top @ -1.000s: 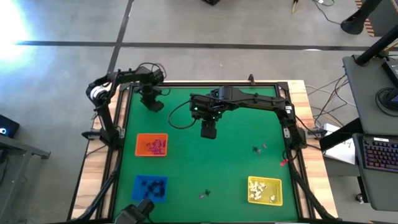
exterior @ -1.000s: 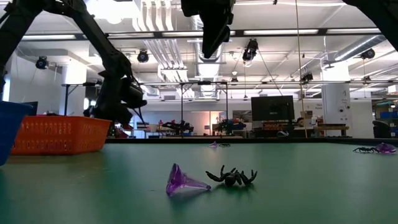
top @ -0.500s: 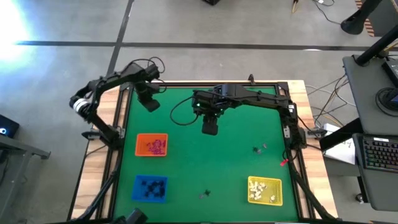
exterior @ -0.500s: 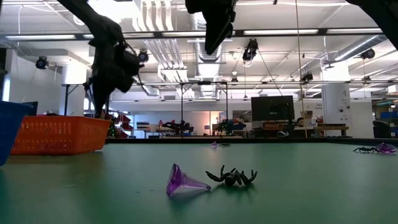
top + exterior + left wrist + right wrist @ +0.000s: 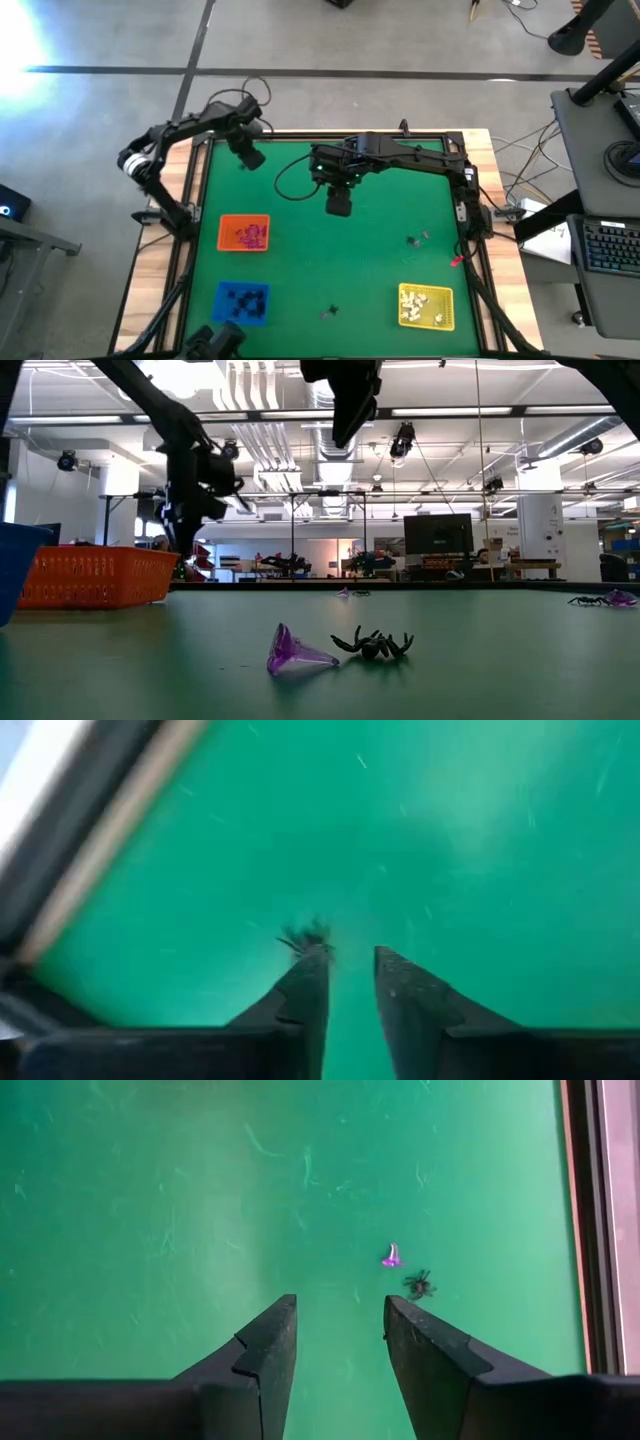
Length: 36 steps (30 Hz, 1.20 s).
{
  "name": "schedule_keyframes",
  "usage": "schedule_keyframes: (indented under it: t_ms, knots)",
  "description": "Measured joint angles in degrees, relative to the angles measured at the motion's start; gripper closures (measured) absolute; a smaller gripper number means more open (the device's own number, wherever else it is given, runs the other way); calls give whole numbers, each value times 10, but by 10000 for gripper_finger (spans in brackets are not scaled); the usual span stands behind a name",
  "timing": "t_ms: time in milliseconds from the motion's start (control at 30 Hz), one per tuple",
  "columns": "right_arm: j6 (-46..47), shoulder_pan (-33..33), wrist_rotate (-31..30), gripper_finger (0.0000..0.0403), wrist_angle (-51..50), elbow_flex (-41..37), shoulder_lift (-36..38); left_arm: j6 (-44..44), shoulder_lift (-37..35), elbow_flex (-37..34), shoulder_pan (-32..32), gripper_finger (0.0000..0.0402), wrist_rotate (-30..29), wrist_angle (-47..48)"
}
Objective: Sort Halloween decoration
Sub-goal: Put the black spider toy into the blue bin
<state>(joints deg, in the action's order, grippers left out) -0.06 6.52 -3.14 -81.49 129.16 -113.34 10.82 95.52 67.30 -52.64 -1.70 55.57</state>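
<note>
The green tabletop [image 5: 330, 250] was the biggest thing there. The right arm reached over its middle, and the right tool [image 5: 339, 205] hung high above the cloth. Its two fingers [image 5: 262, 1350] stood apart with nothing between them. The left arm was up at the far left corner. The left tool [image 5: 250, 158] hung there with a small gap between its fingers [image 5: 312, 982]. A tiny black spider [image 5: 305, 937] lay on the table, well below the fingertips.

Three trays sat on the table, the blue and yellow ones near the front. The orange tray [image 5: 244, 233] held pinkish-purple bits, the blue tray [image 5: 243, 301] held black bits, and the yellow tray [image 5: 426, 305] held white bits.

Most of the little toys were already sorted. A few still lay loose. A purple cone [image 5: 296, 652] and a black spider [image 5: 373, 644] lay side by side near the front edge, between the blue and yellow trays. Some more bits [image 5: 418, 238] lay over to the right.

I think the job was nearly done. Next, a tool needed to come down over one loose toy, pinch it gently, and carry it to the tray with the same colour.
</note>
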Motion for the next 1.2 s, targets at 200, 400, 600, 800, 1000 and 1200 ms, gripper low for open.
schedule_keyframes:
  t_ms: [200, 400, 600, 800, 1000, 1200]
  knots:
    - [0, 0, 1, 263, -18, 0, 0, -33, 58, 0, -1, 281, -21, 10]
    - [1, 0, 1, 268, -22, 0, 0, -39, 90, 0, -3, 256, -21, -2]
    - [4, 0, 1, 264, -24, 0, 0, -43, 113, 0, -17, 254, -23, -2]
    - [1, 0, 1, 269, -23, -1, 0, -47, 118, 0, -38, 254, -23, -5]
    - [1, 0, 1, 275, -23, -1, 0, -34, 119, 1, -39, 283, -20, -5]
    - [1, 0, 1, 272, -23, -1, 0, -28, 126, 1, -41, 357, -25, -5]
